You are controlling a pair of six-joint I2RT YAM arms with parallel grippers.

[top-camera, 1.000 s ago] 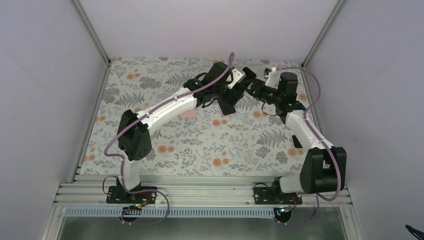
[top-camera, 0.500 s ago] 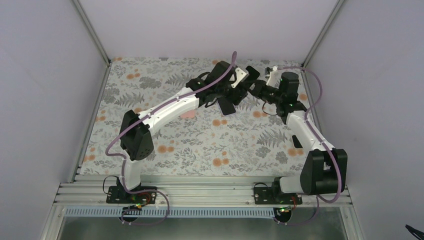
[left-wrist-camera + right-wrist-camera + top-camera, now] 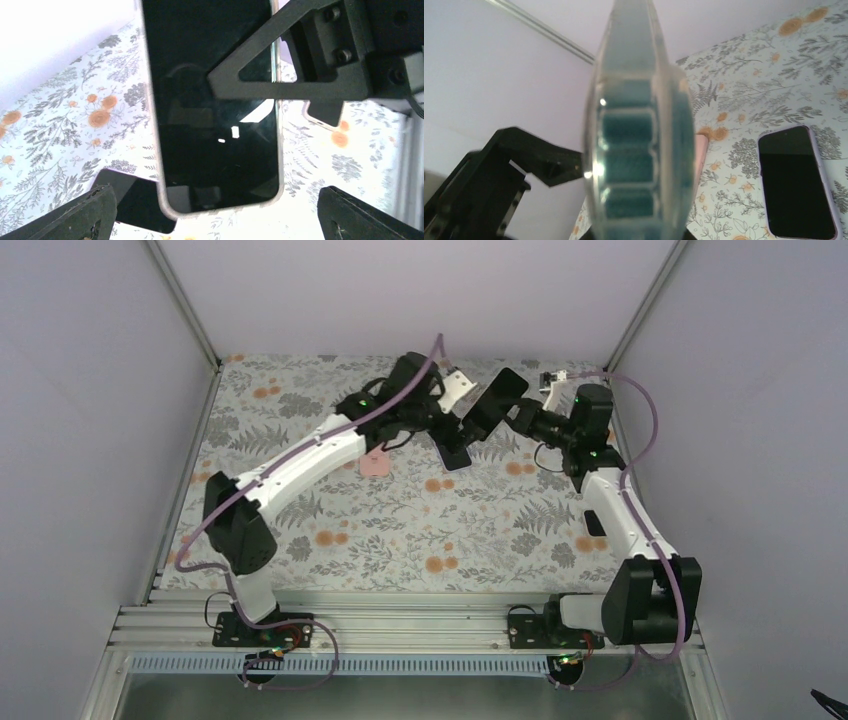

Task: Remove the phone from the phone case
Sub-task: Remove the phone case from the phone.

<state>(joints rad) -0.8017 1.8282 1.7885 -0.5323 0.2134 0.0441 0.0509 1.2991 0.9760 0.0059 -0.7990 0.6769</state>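
Floral cloth and the odds on it

On the floral cloth's [image 3: 400, 530] far half lie a small pink piece [image 3: 375, 462] and, near it, a dark-screened handset [image 3: 796, 182], face up; lilac walls [image 3: 100, 390] border the cloth, with an aluminium rail [image 3: 400, 625] along its near edge.

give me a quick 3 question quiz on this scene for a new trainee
1. True or false: the left gripper is shut on the cased phone.
2. Where is the second phone? A) lying flat on the table B) in the left gripper C) on top of the cased phone
3. Fill in: the right gripper holds the cased phone in the air, and its case looks ____.
Key: 1 false (its jaws stand wide open); 2 A; 3 clear
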